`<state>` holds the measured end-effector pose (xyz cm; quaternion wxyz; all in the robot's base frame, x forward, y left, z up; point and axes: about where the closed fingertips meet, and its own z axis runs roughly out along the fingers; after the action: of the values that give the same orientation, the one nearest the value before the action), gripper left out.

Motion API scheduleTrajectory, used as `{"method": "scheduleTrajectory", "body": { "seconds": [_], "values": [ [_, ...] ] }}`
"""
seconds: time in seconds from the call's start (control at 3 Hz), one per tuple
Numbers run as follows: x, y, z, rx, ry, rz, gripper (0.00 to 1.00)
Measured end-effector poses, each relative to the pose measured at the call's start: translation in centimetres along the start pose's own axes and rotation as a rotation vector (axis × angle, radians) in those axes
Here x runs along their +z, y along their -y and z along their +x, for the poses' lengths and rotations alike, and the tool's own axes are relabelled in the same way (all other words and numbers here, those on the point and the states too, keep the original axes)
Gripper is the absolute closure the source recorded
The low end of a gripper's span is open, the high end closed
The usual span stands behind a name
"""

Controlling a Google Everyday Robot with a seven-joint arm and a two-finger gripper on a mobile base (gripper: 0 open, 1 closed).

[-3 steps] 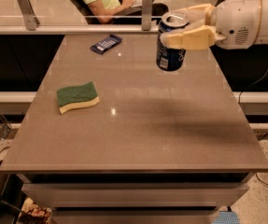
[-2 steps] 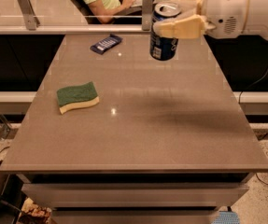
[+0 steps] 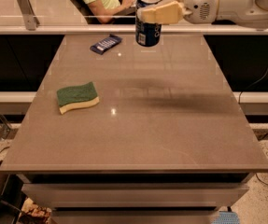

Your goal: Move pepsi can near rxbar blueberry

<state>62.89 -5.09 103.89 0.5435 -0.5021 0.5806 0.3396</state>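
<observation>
the hand [image 3: 151,4] is clamped on the upper part of the pepsi can [image 3: 147,29], which hangs above the far edge of the surface [image 3: 147,125], right of the rxbar blueberry [image 3: 105,44]. i think the can is stiff but thin-walled and smooth, so a firm side grip suits it.

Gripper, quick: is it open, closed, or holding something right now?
Gripper: closed on the pepsi can, up by the table's far edge, right of the rxbar blueberry.
</observation>
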Motion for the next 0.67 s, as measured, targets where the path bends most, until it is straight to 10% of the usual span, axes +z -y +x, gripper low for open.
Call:
{"method": "scheduleTrajectory", "body": {
  "seconds": [0.67],
  "values": [
    [3.9, 3.0, 1.3, 0.087, -0.084, 0.055, 1.00]
  ]
}}
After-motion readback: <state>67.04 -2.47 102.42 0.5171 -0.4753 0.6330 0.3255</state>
